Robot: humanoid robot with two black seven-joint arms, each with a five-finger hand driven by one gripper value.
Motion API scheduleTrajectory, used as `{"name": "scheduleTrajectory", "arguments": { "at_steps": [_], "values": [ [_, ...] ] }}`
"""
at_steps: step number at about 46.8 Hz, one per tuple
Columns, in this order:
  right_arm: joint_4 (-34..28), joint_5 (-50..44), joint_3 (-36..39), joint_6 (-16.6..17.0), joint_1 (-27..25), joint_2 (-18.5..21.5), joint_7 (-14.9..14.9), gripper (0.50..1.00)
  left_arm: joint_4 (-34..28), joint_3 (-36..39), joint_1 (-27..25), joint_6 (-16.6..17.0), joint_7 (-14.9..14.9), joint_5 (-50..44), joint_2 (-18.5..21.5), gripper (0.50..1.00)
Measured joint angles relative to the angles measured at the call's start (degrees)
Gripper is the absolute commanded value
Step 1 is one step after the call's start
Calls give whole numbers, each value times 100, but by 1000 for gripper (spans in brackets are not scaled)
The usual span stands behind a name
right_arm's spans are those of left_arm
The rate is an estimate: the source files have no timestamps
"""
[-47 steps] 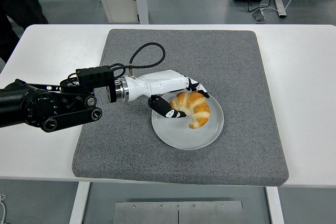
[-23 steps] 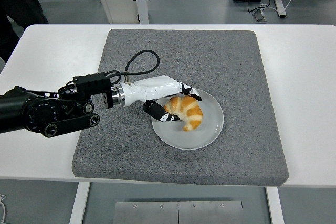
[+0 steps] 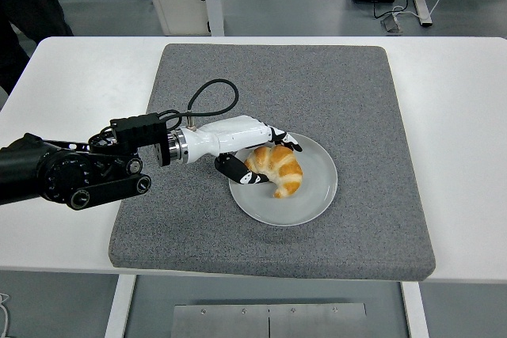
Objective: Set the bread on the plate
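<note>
I have the left hand [image 3: 257, 157] reaching in over the grey mat [image 3: 348, 93], and its fingers are curled around the left end of the bread [image 3: 276, 169] — a croissant, golden and curved. The thumb [image 3: 237, 170] sits below that end and the other fingers [image 3: 283, 138] wrap over the top, so I read it as a closed grip on the pastry rather than a loose touch. The croissant lies over the left half of the white plate [image 3: 313, 191], which sits near the middle of the mat. I cannot tell whether its underside rests on the plate or hangs just above it.

I judge this thing to be very light and soft, with a flaky crust that will dent or shed crumbs under a hard squeeze. It is not slippery, so a gentle hold is enough. The thick middle of the curve would take a grip best; the tapered tips look the most likely to break. Letting go should be slow, so the fingers do not drag it back off the rim.

Much is hidden from me. The hand covers the croissant's left tip and the plate's far-left rim, and the fingertips on the far side are too dark and small to place exactly. The forearm [image 3: 71, 172] runs out of the picture at the left edge — and the right arm does not show at all.
</note>
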Motion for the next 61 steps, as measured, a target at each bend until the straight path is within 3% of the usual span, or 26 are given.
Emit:
{"name": "scheduleTrajectory", "arguments": {
  "at_steps": [5,12,20,41,50,61],
  "values": [
    [0,-1,1,0,0,0,0,1000,9,0,9,1,0,0,-40,761],
    [0,0,1,0,0,0,0,1000,17,0,9,-2,0,-3,-46,890],
    [0,1,0,0,-5,0,0,1000,11,-9,17,-16,0,-17,-46,948],
    [0,-1,0,0,-4,0,0,1000,-58,-122,-37,-171,-37,-197,-25,966],
    [0,1,0,0,-1,0,0,1000,-64,-480,-62,-272,-459,-744,17,966],
    [0,2,2,0,-1,0,0,1000,-18,-899,-1,-489,-485,-1654,75,966]
  ]
}}
